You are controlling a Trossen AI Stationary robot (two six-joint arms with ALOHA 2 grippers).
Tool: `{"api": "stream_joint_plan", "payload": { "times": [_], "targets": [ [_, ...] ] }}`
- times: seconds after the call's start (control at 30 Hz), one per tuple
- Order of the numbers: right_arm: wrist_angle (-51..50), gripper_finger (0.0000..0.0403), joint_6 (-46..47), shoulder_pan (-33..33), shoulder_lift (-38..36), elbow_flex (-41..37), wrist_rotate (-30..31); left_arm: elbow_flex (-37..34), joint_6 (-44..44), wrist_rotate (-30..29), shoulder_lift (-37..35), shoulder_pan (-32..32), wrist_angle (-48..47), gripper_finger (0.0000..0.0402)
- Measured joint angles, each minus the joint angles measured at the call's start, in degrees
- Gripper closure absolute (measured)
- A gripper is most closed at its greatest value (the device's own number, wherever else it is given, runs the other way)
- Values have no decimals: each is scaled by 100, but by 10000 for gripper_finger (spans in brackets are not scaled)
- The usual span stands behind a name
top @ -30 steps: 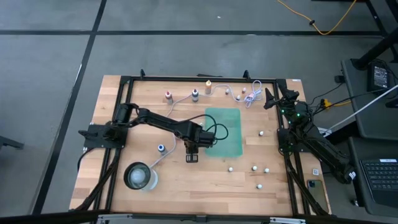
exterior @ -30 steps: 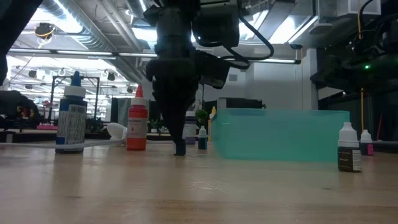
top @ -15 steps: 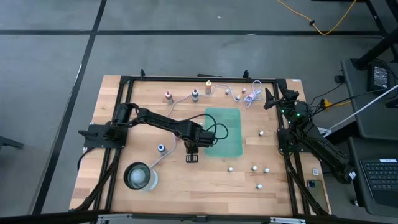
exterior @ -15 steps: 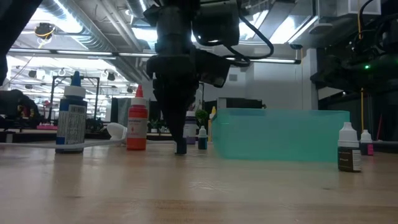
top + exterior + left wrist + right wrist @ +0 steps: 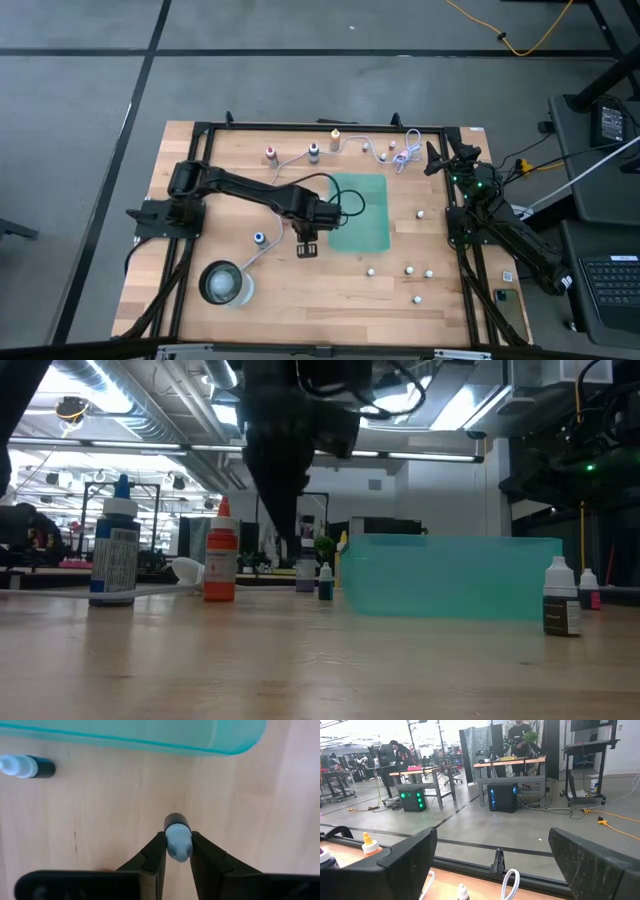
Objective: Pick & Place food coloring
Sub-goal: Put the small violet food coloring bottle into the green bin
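My left gripper (image 5: 307, 247) hangs above the bare wood just left of the teal tray (image 5: 360, 213), shut on a tiny food coloring bottle (image 5: 177, 832) with a pale cap and a dark body. In the low view this gripper (image 5: 288, 545) is well above the table. Other food coloring bottles stand on their bases: red (image 5: 270, 153), dark (image 5: 313, 151) and orange (image 5: 335, 138) at the far edge, and blue (image 5: 259, 238) to the left. Several white-capped ones (image 5: 408, 269) stand at the right. My right gripper (image 5: 490, 865) waits open at the far right corner. My left gripper pinches the little bottle by its pale cap (image 5: 178, 845) between its two fingers (image 5: 155, 855), which come from above and point down. The bottle sits upright, its dark body (image 5: 176, 820) below the cap. It is lifted clear of the table.
A round clear glass container (image 5: 225, 283) stands near the front left, with a white cable (image 5: 285, 160) running from it toward the far edge. A dark bottle with a white cap (image 5: 25, 766) shows beside the teal tray (image 5: 150, 735) in the left wrist view.
My left gripper has gone straight up from the table top with the small bottle between its fingers. The bottle, which stood on the wood a second ago, now hangs clear of it. Most of the rise came in the last half second.
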Motion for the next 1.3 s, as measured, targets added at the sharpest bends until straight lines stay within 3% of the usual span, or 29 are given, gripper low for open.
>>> {"api": "stream_joint_plan", "payload": {
  "times": [0.2,0.63,1.3],
  "targets": [
    [0,19,-1,0,0,0,0,71,-122,-15,-324,4,-186,334],
    [0,19,0,-2,0,0,-1,1461,39,-173,-75,4,-833,334],
    [2,19,1,-2,0,0,-2,3739,31,-83,1832,168,-1741,334]
  ]
}}
